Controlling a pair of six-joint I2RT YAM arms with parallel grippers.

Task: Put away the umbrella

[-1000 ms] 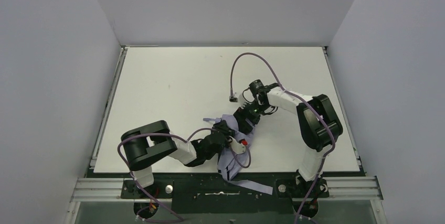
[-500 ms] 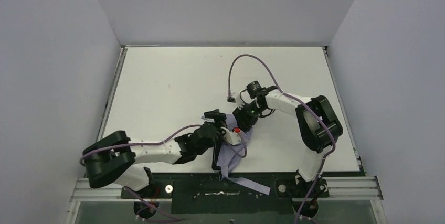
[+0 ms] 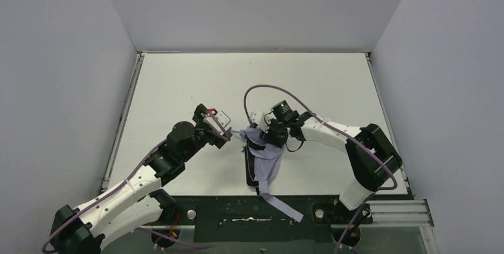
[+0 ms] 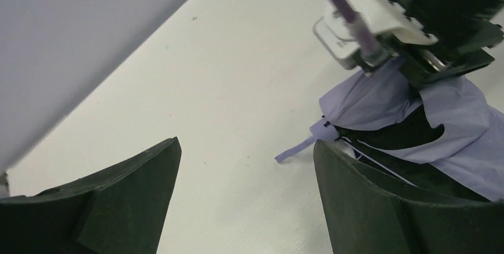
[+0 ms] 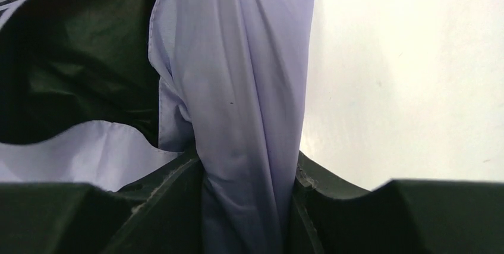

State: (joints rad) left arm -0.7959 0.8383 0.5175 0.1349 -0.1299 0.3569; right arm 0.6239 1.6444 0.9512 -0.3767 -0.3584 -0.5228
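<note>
So, right gripper (image 5: 249, 190) jaws narrow, pinching a fold of umbrella (image 3: 265, 160) fabric; left gripper (image 4: 246, 168) jaws wide, empty, just left of it. Umbrella lies near the table (image 3: 178, 84) front edge, a strip overhanging; side walls (image 3: 65, 99) well apart.

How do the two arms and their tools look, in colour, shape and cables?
Both the left arm and the right arm have white links joined by bulky black joints. A purple cable runs along each arm. The left tool and the right tool have broad, matte black fingers.
</note>
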